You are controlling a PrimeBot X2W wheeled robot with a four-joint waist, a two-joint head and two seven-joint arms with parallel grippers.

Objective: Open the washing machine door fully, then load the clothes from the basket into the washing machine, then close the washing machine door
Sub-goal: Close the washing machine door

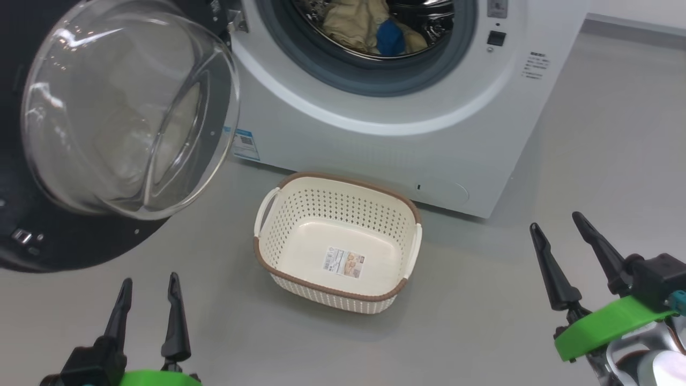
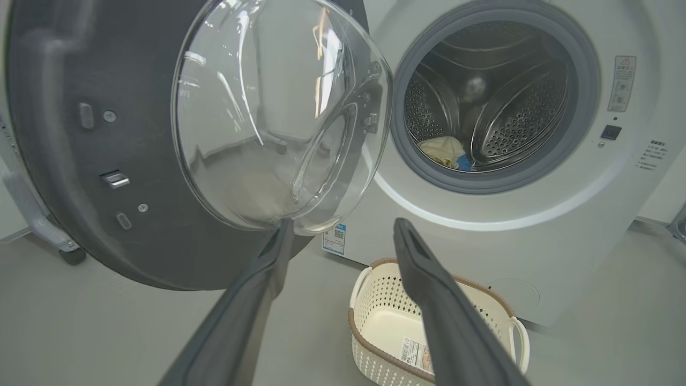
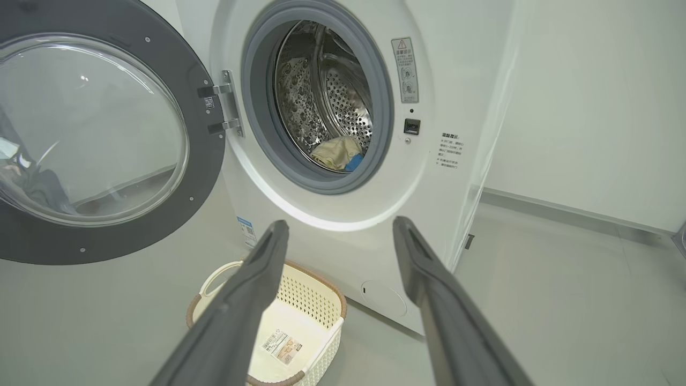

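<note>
on floor beside door, basket, left end effector released, right end effector released

The floor is smooth, matte and pale grey. It runs unbroken across the lower half of the head view and up its right side, with only soft, faint shadows under even light. In that view's upper right corner a white wall meets the floor along a darker grey skirting strip. Plain white wall also covers the upper right part of the right wrist view. At the left edge of the left wrist view, a pale leg ends in a dark caster on the floor.
</note>
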